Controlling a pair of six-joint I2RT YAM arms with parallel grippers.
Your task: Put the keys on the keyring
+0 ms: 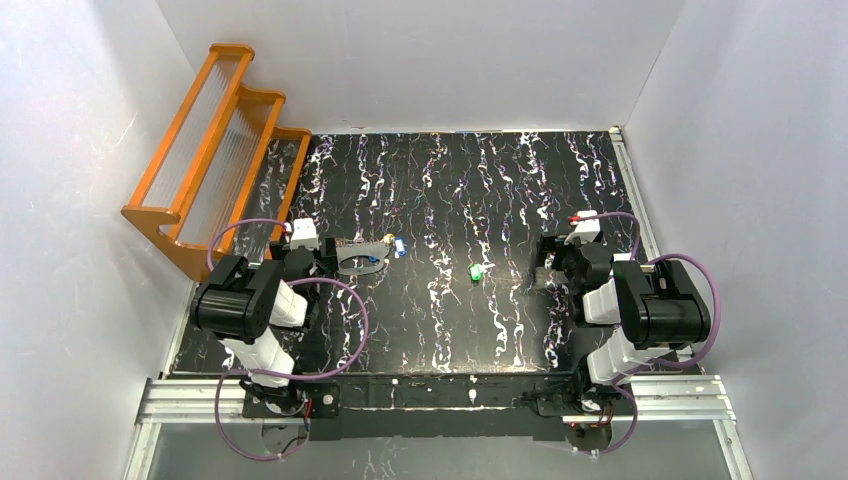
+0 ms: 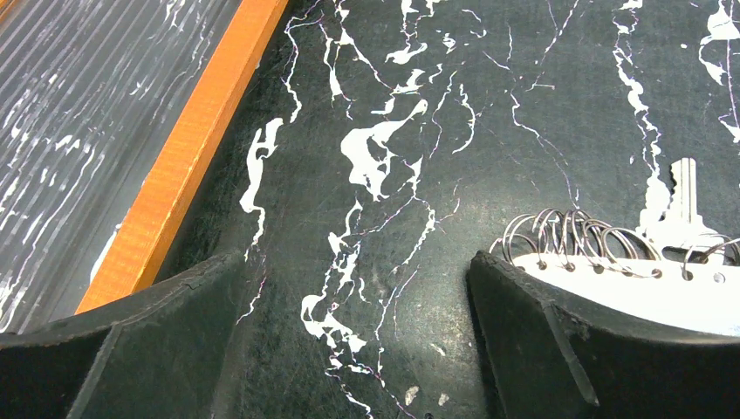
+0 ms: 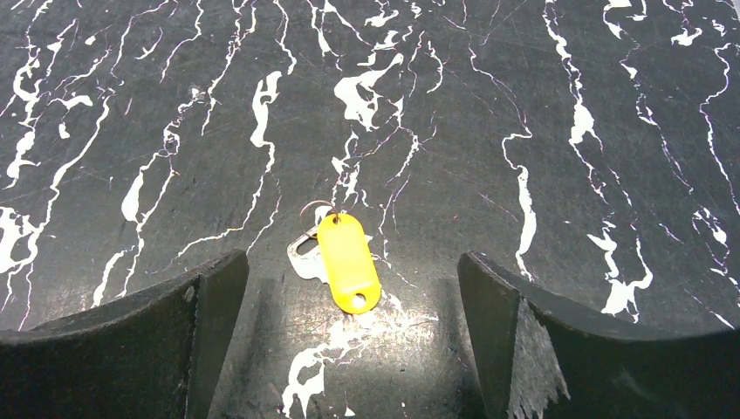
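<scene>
Yellow oval tag w/ flat metal key.

Yellow-tagged key laid flat on black marbled table; framed between widely parted jaws of right gripper, untouched

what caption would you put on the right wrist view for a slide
Yellow-tagged key lying on the black marbled table, framed by the open right gripper
</scene>
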